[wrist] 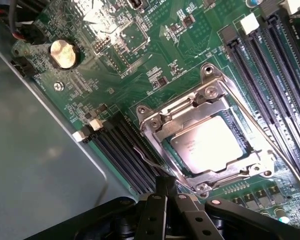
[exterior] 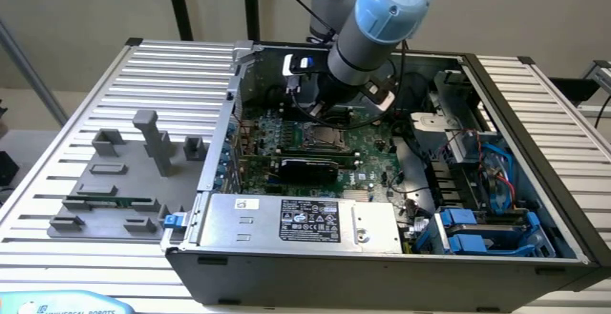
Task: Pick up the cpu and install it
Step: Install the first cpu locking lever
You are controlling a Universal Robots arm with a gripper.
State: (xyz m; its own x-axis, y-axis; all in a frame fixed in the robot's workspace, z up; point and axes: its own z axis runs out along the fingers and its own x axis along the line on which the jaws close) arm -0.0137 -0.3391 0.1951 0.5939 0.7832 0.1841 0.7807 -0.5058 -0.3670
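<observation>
Cpu [wrist: 210, 142] seated flat in motherboard [wrist: 155, 60] socket, metal retention frame [wrist: 200, 117] around it. Gripper [wrist: 166, 192] fingers [wrist: 162, 186] pressed together, empty, hovering just beside socket's near corner; cpu lies diagonally ahead of fingertips.

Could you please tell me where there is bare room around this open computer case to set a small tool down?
The ribbed table is bare behind the grey fixture blocks, and again on the exterior view's right of the case. Inside it is crowded: the arm hangs over the circuit board, where the cpu sits in its socket.
</observation>
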